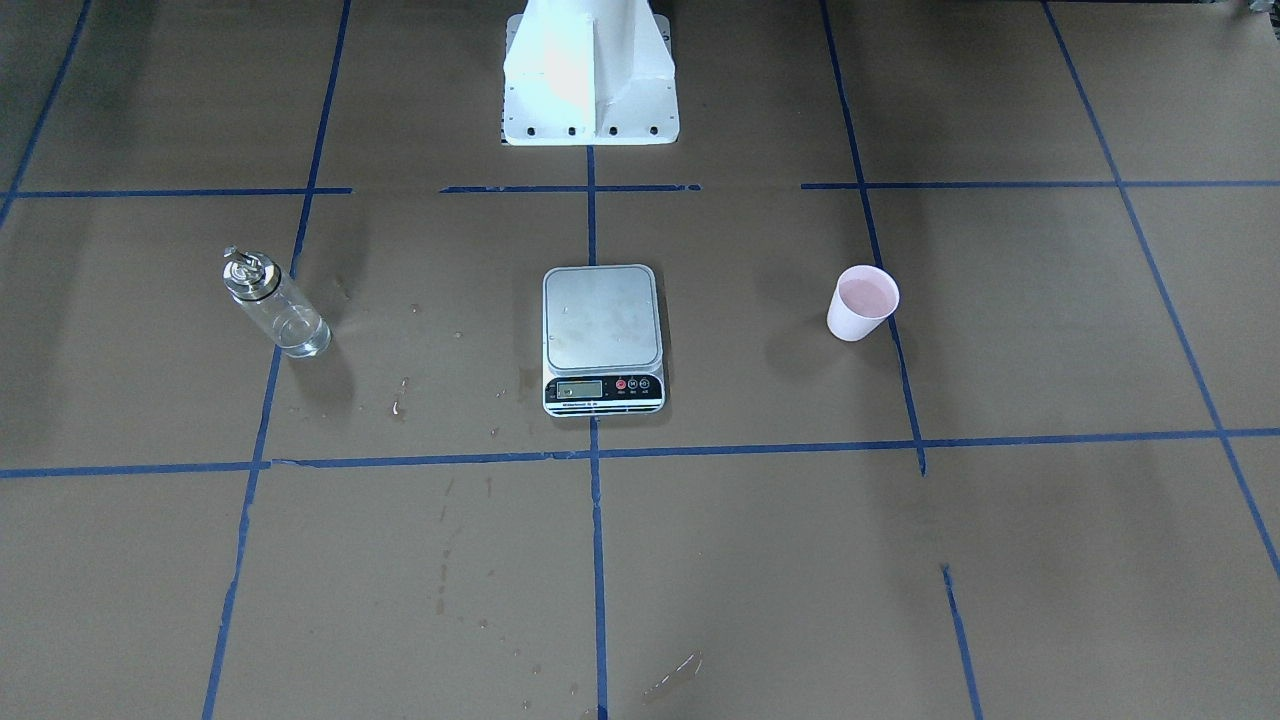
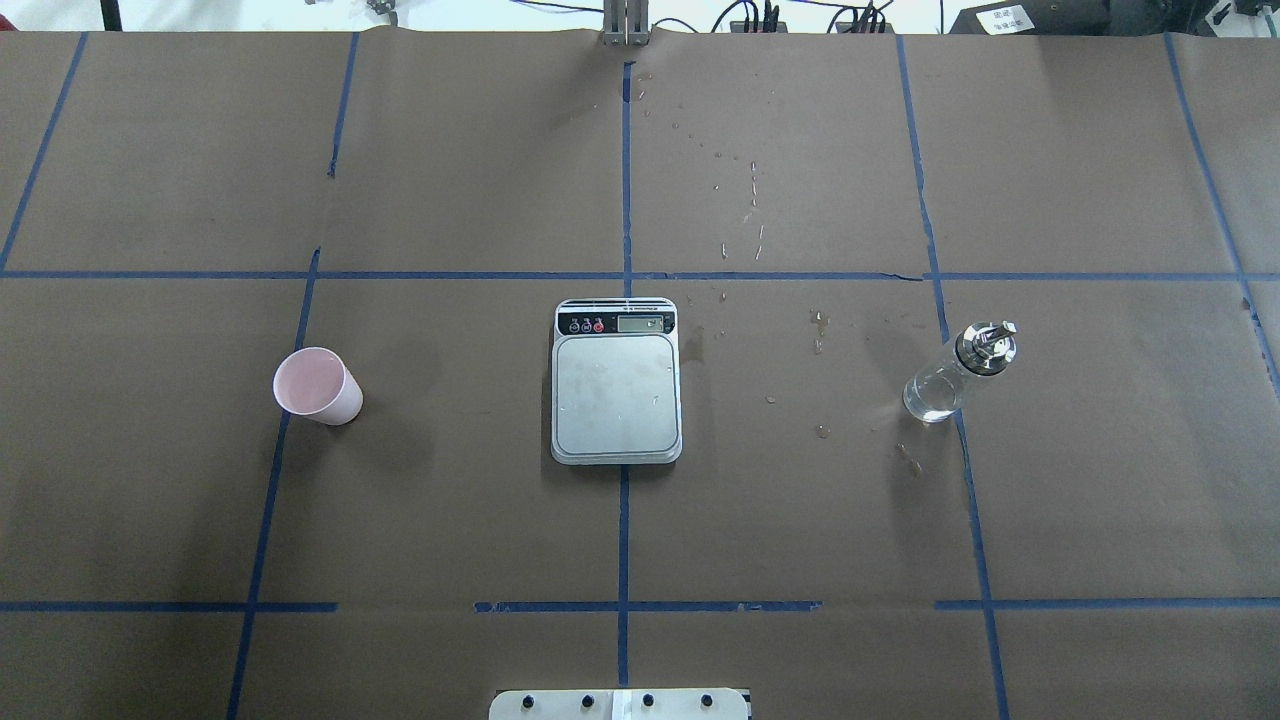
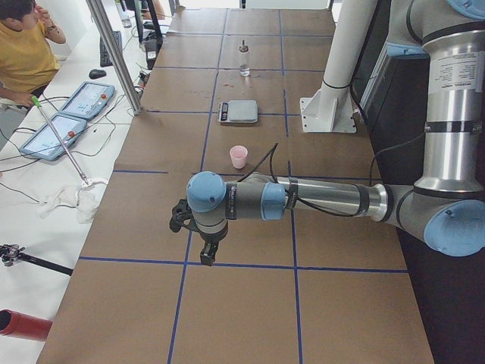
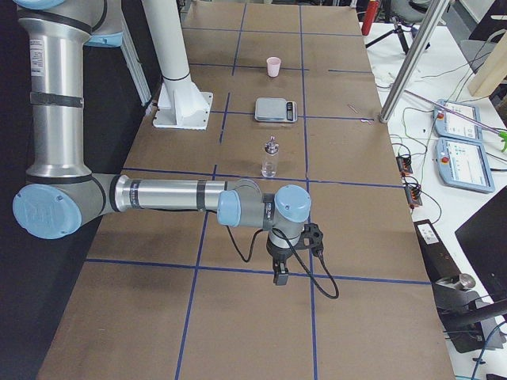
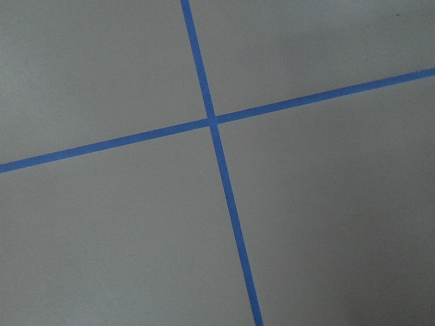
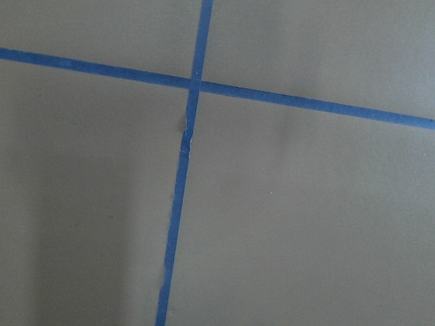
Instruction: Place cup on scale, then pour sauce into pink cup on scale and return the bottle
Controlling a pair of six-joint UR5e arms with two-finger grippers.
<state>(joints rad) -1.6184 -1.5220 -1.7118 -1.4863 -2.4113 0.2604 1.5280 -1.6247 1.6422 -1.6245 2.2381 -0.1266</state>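
Left tool (image 3: 209, 256), apart or together I cannot tell, hangs far from the flat silver-grey kitchen scale (image 2: 616, 390); small pale pink plastic cup (image 2: 320, 388) stands left of it: pinch lightly, set centred.

No text is reading clearly. The small flat silver-grey kitchen scale (image 1: 603, 338) is showing print on its black front strip and the white label (image 2: 1003, 17) is showing characters, all too small to read.

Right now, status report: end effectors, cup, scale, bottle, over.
Left end effector and right end effector far from the items, state unclear. Pink cup upright, off the scale. Glass bottle upright. Nothing between cup and scale.
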